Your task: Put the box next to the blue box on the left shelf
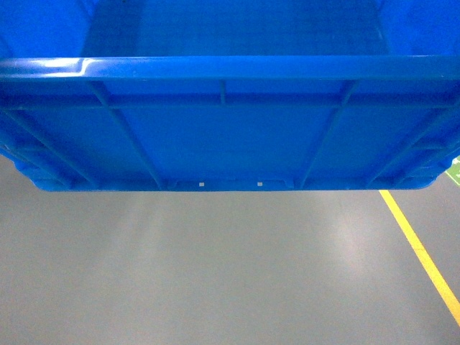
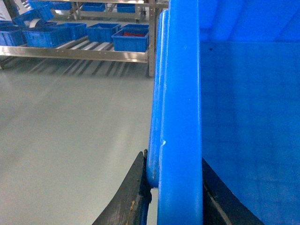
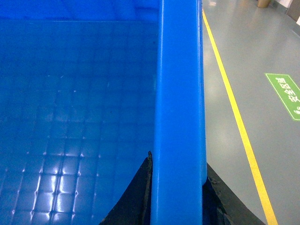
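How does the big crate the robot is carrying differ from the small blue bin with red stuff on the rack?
The carried crate is held off the floor, each claw clamping a rim; the small bin rests on the rack. The crate looks empty; the bin holds red contents. Both are blue, open-topped plastic.

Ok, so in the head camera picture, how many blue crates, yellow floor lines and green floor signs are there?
blue crate: 1
yellow floor line: 1
green floor sign: 1, cut off at the edge
Total: 3

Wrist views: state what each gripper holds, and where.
Both hold the large bright-blue ribbed plastic crate: left gripper clamps its left rim, right gripper its right rim.
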### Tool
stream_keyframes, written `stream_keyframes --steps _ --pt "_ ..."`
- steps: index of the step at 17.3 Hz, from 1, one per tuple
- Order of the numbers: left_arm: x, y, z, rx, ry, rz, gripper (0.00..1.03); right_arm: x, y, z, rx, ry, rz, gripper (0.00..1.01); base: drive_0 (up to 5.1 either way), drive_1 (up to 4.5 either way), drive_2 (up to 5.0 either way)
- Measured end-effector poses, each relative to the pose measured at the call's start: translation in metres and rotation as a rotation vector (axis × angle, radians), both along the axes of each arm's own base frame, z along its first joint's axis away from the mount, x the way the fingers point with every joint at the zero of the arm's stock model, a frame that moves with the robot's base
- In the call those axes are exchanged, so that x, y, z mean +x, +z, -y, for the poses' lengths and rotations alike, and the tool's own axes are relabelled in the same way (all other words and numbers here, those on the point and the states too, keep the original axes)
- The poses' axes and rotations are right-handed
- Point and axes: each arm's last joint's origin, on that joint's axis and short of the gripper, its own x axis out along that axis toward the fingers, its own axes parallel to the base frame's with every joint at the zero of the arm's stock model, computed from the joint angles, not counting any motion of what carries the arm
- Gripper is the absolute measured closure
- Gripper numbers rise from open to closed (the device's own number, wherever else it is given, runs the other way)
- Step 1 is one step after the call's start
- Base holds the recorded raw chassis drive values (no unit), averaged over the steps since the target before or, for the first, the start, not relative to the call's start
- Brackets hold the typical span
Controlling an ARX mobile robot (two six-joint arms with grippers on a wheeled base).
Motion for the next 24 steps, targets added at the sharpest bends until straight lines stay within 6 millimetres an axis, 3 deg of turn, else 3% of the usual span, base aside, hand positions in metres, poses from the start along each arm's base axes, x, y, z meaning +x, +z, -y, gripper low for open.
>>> stream_keyframes --steps 24 --pt "0.0001 0.0000 -0.0001 0.001 0.002 0.000 0.85 0.0000 -0.0002 0.0000 0.000 0.000 -0.001 0.81 0.1 4.11 -4.0"
